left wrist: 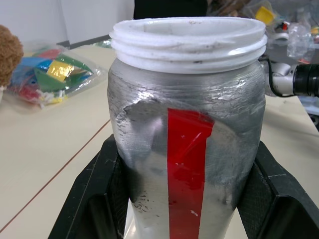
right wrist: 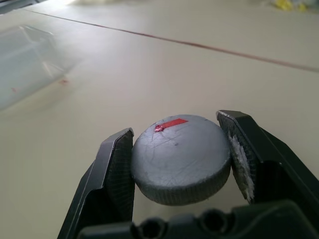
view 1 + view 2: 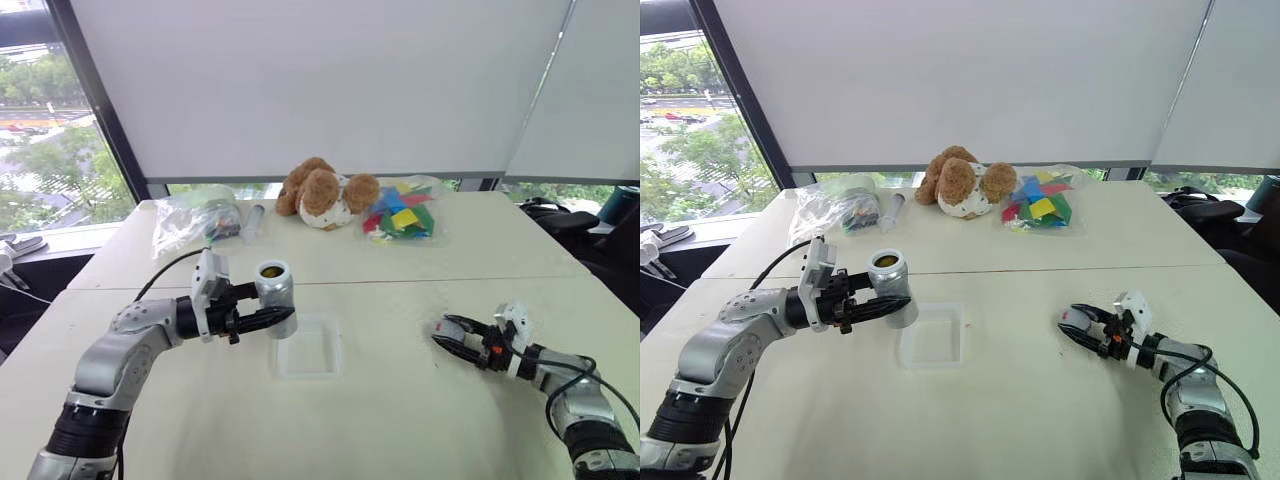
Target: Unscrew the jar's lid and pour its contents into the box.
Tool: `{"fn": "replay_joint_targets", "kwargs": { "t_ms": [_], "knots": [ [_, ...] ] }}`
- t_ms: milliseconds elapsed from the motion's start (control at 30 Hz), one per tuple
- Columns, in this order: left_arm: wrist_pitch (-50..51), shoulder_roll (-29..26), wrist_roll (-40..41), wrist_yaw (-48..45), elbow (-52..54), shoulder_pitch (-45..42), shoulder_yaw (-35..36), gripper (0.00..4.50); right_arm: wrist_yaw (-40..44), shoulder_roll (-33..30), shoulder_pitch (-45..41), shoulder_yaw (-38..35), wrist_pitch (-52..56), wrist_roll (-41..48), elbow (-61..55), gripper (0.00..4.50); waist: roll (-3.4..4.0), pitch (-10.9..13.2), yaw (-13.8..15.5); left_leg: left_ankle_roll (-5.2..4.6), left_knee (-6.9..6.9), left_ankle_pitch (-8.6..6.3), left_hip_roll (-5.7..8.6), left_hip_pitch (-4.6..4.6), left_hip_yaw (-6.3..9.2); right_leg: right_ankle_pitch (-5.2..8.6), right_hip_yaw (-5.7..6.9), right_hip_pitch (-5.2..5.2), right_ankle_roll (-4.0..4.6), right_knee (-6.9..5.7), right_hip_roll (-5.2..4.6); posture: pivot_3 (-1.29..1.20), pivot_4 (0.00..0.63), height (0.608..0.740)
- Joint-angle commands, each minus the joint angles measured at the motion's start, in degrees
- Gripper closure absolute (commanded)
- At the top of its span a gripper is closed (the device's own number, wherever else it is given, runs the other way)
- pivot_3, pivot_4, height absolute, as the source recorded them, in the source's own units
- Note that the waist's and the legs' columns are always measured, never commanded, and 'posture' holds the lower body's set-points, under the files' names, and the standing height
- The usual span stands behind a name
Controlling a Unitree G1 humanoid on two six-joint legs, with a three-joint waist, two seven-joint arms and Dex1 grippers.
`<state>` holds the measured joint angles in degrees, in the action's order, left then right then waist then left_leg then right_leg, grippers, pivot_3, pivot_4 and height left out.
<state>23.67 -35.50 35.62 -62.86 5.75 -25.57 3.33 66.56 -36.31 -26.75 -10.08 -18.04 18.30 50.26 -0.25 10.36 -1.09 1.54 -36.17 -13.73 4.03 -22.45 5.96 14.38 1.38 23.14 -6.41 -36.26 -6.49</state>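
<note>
The left pincer (image 3: 268, 320) clamps the small grey-silver, red-labelled jar (image 3: 275, 296) upright and uncapped beside the shallow clear plastic box (image 3: 308, 347), retaining its brown contents (image 3: 271, 271), while the right pincer (image 2: 179, 159) pinches the round grey lid (image 2: 180, 159) low over the beige worktop (image 3: 420, 410), well clear of pouring.

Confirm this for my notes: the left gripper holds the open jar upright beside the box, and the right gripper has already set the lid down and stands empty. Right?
Not quite. The right gripper is shut on the lid, as the right wrist view shows. The rest holds: the left gripper holds the open jar upright beside the box.
</note>
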Motion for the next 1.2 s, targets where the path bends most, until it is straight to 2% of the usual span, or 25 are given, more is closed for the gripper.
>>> {"fn": "replay_joint_targets", "kwargs": {
  "t_ms": [33, 67, 133, 200, 233, 300, 500, 667, 767, 933, 1067, 1200],
  "knots": [
    [-0.1, -0.6, 0.3, -0.5, -0.1, -1.9, 1.3, 2.33, -1.3, -0.4, -1.4, -2.9, -2.4, 0.3, 4.8, 2.21, 0.0, 0.0, 0.1, 0.0, -0.01, 0.0, 0.0, 0.0, 0.01, 0.0, -0.01, 0.0, 0.0, 0.0, 0.0, 0.0, 0.15, 0.74],
    [-0.2, -0.6, 0.2, -0.4, -0.4, -2.0, 1.4, 2.33, -0.7, -0.4, -1.4, -3.6, 0.4, 1.6, 5.0, 2.21, 0.0, 0.0, 0.1, 0.0, -0.01, 0.0, 0.0, 0.0, 0.02, 0.0, -0.01, -0.02, 0.0, 0.0, 0.0, 0.0, 0.15, 0.74],
    [-0.2, -0.8, 0.2, -0.6, -0.5, -2.0, 1.4, 2.33, -0.2, 0.0, -1.1, -4.7, 1.1, 2.9, 4.4, 1.17, -0.01, 0.0, 0.3, 0.0, -0.04, 0.0, 0.0, 0.01, 0.06, 0.0, -0.01, -0.06, 0.0, 0.02, 0.0, 0.0, 0.15, 0.74],
    [-0.9, -1.0, -0.6, -0.8, -0.8, -2.1, 1.2, 2.33, -0.1, -0.1, 0.3, -6.0, 0.3, 3.9, 1.8, 0.34, 0.0, 0.0, 0.4, 0.0, -0.06, 0.0, 0.0, 0.01, 0.09, 0.0, -0.01, -0.1, 0.0, 0.05, -0.01, 0.0, 0.15, 0.74],
    [-1.4, -1.1, -1.0, -0.8, -0.9, -2.0, 1.1, 2.33, 0.1, -0.2, 0.9, -6.5, 0.3, 4.4, 0.4, 0.06, 0.0, 0.0, 0.4, 0.0, -0.05, 0.0, 0.0, 0.01, 0.1, 0.0, -0.01, -0.11, 0.0, 0.05, -0.02, 0.0, 0.15, 0.74],
    [-2.9, -1.5, -2.1, -1.1, -1.3, -2.4, 1.2, 2.33, 1.4, -1.3, 3.9, -7.7, 2.3, 6.6, -6.8, 0.06, 0.01, 0.0, 0.4, 0.0, -0.04, 0.0, 0.0, 0.01, 0.1, 0.0, -0.01, -0.1, 0.0, 0.06, -0.02, 0.0, 0.15, 0.74],
    [-13.5, -3.0, -14.0, 3.4, -5.5, -4.6, -0.2, 2.33, 2.3, -5.0, 17.9, -9.2, 16.4, 15.6, -42.3, 0.06, 0.12, 0.1, 0.4, 0.01, 0.01, 0.0, -0.05, 0.0, 0.13, 0.0, -0.02, -0.05, -0.01, 0.05, -0.01, 0.0, 0.15, 0.74],
    [-24.3, -2.4, -22.0, 5.5, -8.5, -5.6, -2.4, 2.33, 2.9, -9.8, 26.3, -10.1, 23.0, 19.0, -61.4, 0.06, 0.1, 0.0, 0.8, 0.0, 0.0, -0.01, -0.11, -0.02, 0.12, 0.01, -0.01, -0.06, -0.02, 0.08, -0.04, 0.0, 0.15, 0.74],
    [-32.0, -0.8, -26.3, 7.2, -10.6, -6.6, -4.3, 2.33, 1.9, -10.6, 27.7, -10.2, 25.9, 20.3, -66.0, 0.06, 0.06, 0.1, 1.2, 0.0, -0.05, -0.01, -0.11, -0.03, 0.12, 0.01, -0.01, -0.09, -0.02, 0.13, -0.05, 0.0, 0.15, 0.74],
    [-45.4, -0.3, -40.6, 14.9, -14.8, -9.6, -9.6, 2.33, -0.1, -9.9, 27.6, -8.8, 27.8, 19.5, -69.1, 0.06, 0.02, 0.1, 2.1, 0.0, -0.08, -0.01, -0.09, -0.06, 0.1, 0.01, -0.01, -0.09, -0.02, 0.15, -0.07, 0.0, 0.15, 0.74],
    [-60.6, -1.0, -58.0, 30.9, -20.4, -12.8, -12.7, 2.33, -1.0, -9.5, 27.4, -8.2, 28.1, 19.0, -69.6, 0.06, -0.03, 0.1, 2.0, 0.0, -0.05, -0.01, -0.04, -0.07, 0.1, -0.01, 0.0, -0.09, -0.07, 0.17, -0.12, 0.0, 0.15, 0.74],
    [-70.4, -3.7, -79.8, 52.7, -24.3, -16.5, -17.3, 2.33, -1.1, -9.5, 26.9, -7.4, 28.6, 19.2, -69.8, 0.06, -0.11, 0.2, 1.8, 0.0, -0.06, -0.01, 0.01, -0.07, 0.1, -0.06, 0.01, -0.08, -0.17, 0.16, -0.12, 0.0, 0.15, 0.74]
  ]
}}
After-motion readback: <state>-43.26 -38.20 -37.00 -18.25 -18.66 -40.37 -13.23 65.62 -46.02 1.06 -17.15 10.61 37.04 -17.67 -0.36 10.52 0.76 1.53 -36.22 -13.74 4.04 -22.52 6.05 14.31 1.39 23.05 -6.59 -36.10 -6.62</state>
